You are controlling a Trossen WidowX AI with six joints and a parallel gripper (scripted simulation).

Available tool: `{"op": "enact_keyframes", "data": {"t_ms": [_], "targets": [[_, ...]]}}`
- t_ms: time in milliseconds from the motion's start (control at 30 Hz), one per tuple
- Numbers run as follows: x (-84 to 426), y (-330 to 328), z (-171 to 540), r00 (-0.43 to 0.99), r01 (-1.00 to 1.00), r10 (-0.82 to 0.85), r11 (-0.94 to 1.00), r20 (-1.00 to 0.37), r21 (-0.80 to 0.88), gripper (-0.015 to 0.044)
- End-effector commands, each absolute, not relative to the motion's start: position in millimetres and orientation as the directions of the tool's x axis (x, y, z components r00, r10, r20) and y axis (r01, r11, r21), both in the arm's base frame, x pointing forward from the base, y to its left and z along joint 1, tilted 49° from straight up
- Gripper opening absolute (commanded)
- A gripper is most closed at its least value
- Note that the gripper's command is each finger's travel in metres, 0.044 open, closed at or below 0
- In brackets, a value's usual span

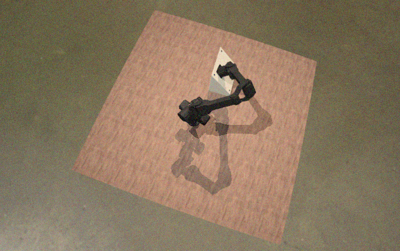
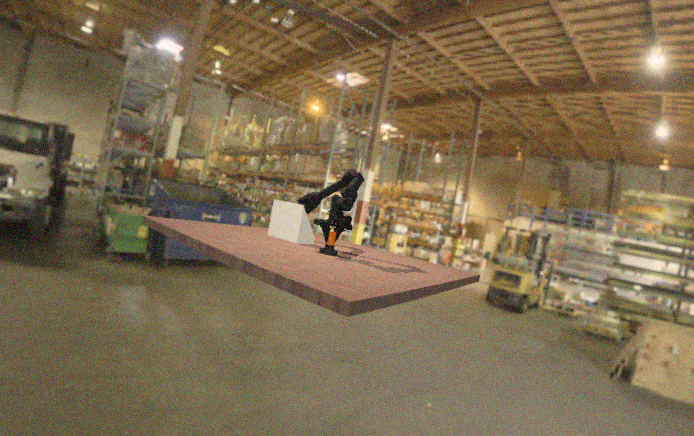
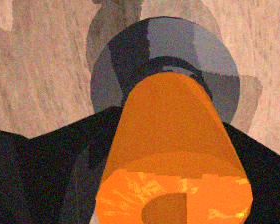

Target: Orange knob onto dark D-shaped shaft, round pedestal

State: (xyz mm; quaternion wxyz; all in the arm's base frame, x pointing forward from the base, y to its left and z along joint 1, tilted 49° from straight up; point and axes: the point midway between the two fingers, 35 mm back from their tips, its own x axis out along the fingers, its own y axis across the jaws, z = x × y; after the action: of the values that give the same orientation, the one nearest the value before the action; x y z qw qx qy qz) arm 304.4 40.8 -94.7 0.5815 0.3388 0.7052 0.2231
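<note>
The orange knob [image 2: 331,238] [image 3: 173,125] stands upright over the round dark pedestal [image 2: 328,252] [image 3: 103,87]. My gripper [image 2: 332,232] [image 3: 168,124] is shut on the knob, with a black finger on each side. In the wrist view the knob's near end shows a D-shaped opening with its flat side to the right. The knob's far end lies over the pedestal's dark raised centre. The shaft is hidden by the knob, and I cannot tell whether a gap is left below the knob. In the top view the arm hides knob and pedestal.
A white wedge-shaped block [image 1: 221,62] [image 2: 289,220] stands on the wooden table top [image 1: 132,124] [image 2: 284,265], under the arm's base. The arm [image 1: 218,104] [image 2: 341,186] reaches from it to the pedestal. Arm shadows fall across the table.
</note>
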Motion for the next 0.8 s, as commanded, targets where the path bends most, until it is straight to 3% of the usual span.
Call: {"op": "enact_keyframes", "data": {"t_ms": [0,400,633,767], "targets": [[304.6,40.6,-94.6,-0.094,0.222,0.737,0.670,-0.669,0.708,0.0131],[304.6,40.6,-94.6,-0.094,0.222,0.737,0.670,-0.669,0.708,0.0440],[305.4,38.3,-92.8,-0.093,0.222,0.737,0.671,-0.670,0.708,0.0440],[314.5,-10.6,-51.7,-0.092,0.220,0.733,0.675,-0.674,0.704,0.0440]]}}
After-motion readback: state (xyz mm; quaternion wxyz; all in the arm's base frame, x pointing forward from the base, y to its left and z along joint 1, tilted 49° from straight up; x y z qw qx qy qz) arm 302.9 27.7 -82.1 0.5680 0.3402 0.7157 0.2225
